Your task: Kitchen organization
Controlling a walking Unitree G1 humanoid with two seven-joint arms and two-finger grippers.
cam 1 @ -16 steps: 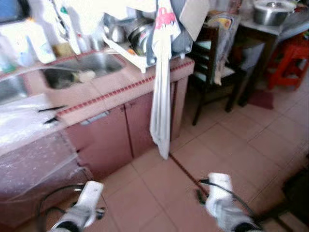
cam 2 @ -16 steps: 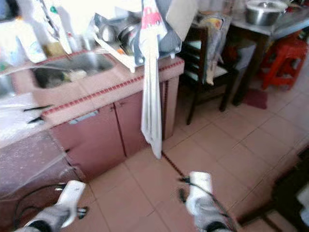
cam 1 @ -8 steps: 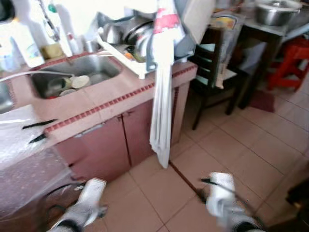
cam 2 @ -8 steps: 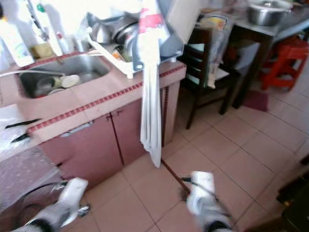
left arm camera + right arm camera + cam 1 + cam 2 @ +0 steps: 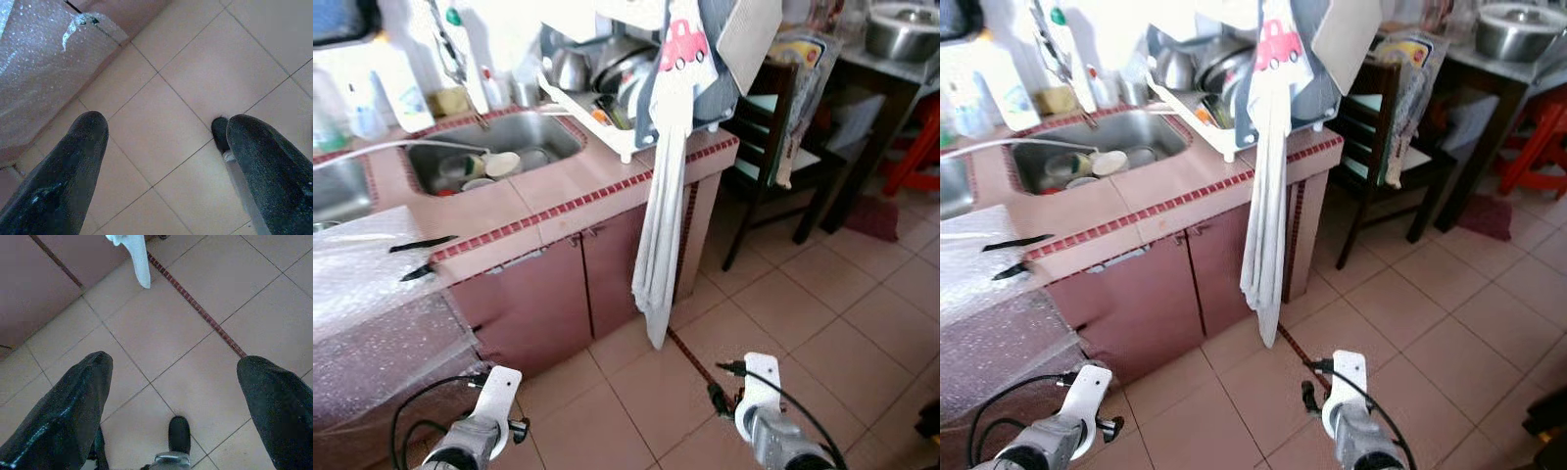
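Hanging low over the floor [image 5: 862, 294], both arms sit in front of the counter [image 5: 529, 201], and each wrist view gives what the head views do not: the left gripper [image 5: 166, 142] and the right gripper [image 5: 173, 382] both have their two black fingers spread wide, holding nothing, with the tiled floor below them. The left wrist view also catches a sheet of bubble wrap [image 5: 39, 63] beside the cabinet; the head views show that same wrap draped over the counter's left end and down its front. The right wrist view picks up the tip of the cloth [image 5: 139, 259] and a dark red strip in the floor running under it. From the head, the cloth hangs from the counter's right end almost to the floor, with a red car printed near its top. One sink [image 5: 440, 171] is set in the counter and holds a few cups or bowls, too small to count; part of a second basin shows further left. One dish rack [image 5: 607, 98] stands right of the sink, packed with metal pots and bowls. Right of the counter stands one dark chair [image 5: 773, 147], then a table carrying one steel pot [image 5: 901, 29], with a red stool [image 5: 920, 147] beside it. Bottles [image 5: 396, 88] line the wall behind the sink.
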